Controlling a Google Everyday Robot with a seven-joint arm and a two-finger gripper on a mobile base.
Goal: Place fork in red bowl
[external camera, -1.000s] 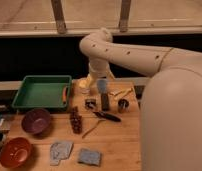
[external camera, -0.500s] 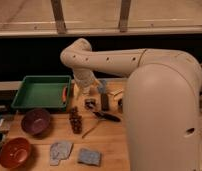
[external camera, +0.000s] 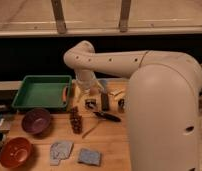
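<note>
**Asker:** Your arm looks different from a second ago. What moved?

**Me:** I swung it. My elbow was out over the right half of the pale wooden table (external camera: 119, 147). It has now folded leftward. My two-finger gripper (external camera: 85, 94) hangs at the back of the table, just beside the right rim of the green rectangular plastic tray (external camera: 44, 78).

**Asker:** Carrying anything?

**Me:** No. My fingers stand spread wide, with nothing between them.

**Asker:** And the thing you're after?

**Me:** The thin, slightly bent olive-grey metal fork (external camera: 91, 131) lies flat on the wood where it lay before. It is nearer the front edge than my gripper. It sits just right of a dark brown knobbly block (external camera: 75, 120) and just in front of the thicker black-handled utensil (external camera: 108, 116). Nothing on the table has shifted, only me.

**Asker:** So what did the swing gain you?

**Me:** Position, I judge. I now sit almost straight behind the fork, so reaching forward and down should bring me over it. The task proper hasn't begun, because the fork is not yet grasped. The round, glossy reddish-orange bowl (external camera: 15, 151) waits at the front left corner, well apart from the fork.

**Asker:** What worries you?

**Me:** The fork is slender and lies flat, so it will be awkward to pinch. The black-handled utensil lies close to its far end, and I must not take that one by mistake. The dark purple round bowl (external camera: 36, 121) also stands near the red one, so I must pick the right bowl.
</note>
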